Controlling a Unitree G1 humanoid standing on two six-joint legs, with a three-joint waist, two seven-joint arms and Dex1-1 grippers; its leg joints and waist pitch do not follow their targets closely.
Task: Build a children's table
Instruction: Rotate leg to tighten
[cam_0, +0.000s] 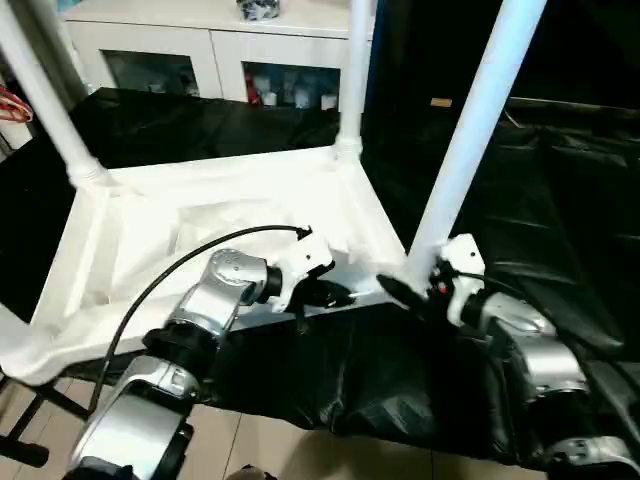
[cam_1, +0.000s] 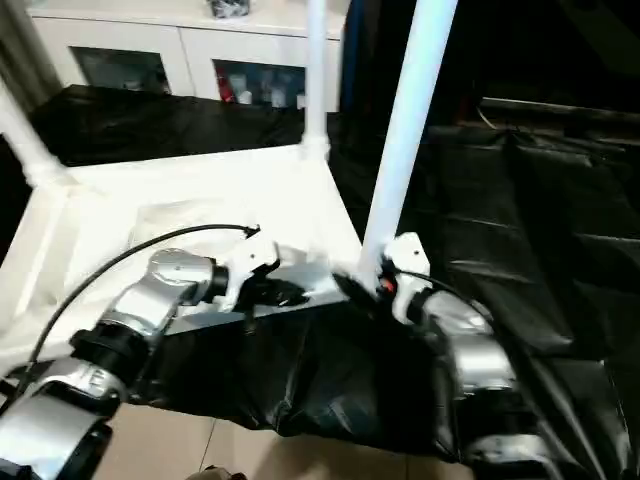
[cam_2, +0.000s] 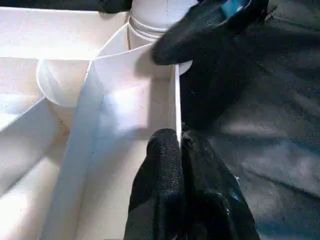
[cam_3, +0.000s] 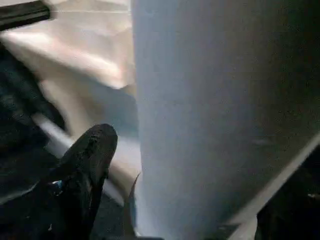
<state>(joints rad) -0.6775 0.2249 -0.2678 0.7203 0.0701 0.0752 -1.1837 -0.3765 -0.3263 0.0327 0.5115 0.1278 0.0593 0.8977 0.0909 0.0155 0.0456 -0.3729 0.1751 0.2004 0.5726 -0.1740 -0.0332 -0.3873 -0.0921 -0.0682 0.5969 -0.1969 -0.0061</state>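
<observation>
The white plastic children's table (cam_0: 200, 230) is lying upside down on black sheeting (cam_0: 560, 230), smooth tapered legs (cam_0: 480, 120) rising. The left hand (cam_2: 177, 150) is pinching its thin rim closed; the right hand (cam_0: 415, 290) is standing open around the near leg's base.

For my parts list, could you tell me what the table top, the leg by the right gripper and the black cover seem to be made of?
Table top: apparently white moulded plastic, ribbed, faintly glossy. Leg: likely the same plastic, smooth round tube. Black cover: probably thin plastic sheeting, creased and shiny.
</observation>
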